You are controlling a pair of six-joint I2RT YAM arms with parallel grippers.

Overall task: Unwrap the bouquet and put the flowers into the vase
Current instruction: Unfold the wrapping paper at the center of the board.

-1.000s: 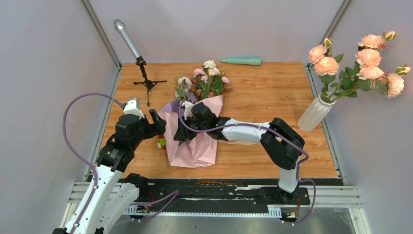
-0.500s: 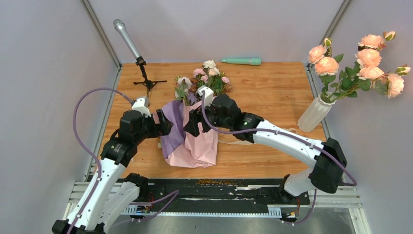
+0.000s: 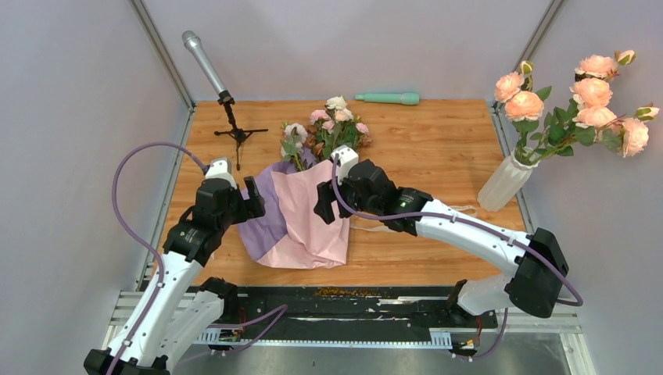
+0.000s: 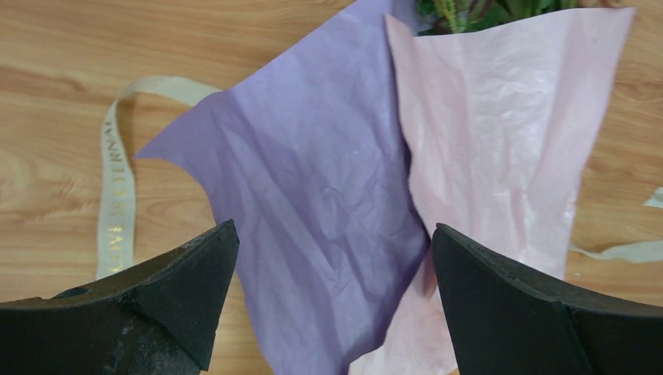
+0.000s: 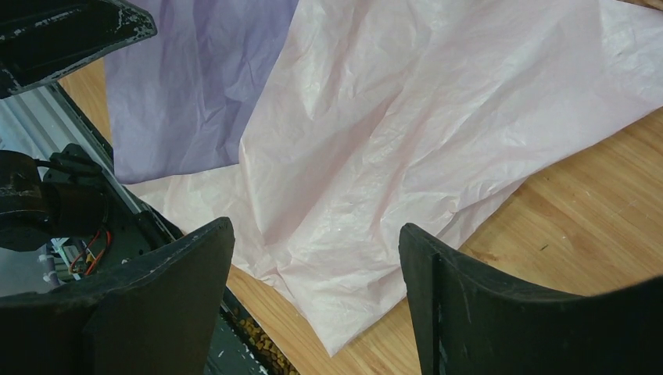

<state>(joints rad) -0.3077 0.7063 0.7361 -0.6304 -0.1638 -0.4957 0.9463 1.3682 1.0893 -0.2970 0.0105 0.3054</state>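
While the bouquet is lying on the table with its lilac and pink paper spread, I am hovering my left gripper and right gripper above it, both gaping, empty. The flowers are poking out the far end; the vase is standing well apart, rightward.

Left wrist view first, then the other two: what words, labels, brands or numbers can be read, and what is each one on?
"TERNA": gold capitals running lengthwise on the cream ribbon lying left of the lilac paper; the word may run longer at either end.
More gold print lower on the same ribbon: too blurred to read.
Top and right wrist views: no readable text.
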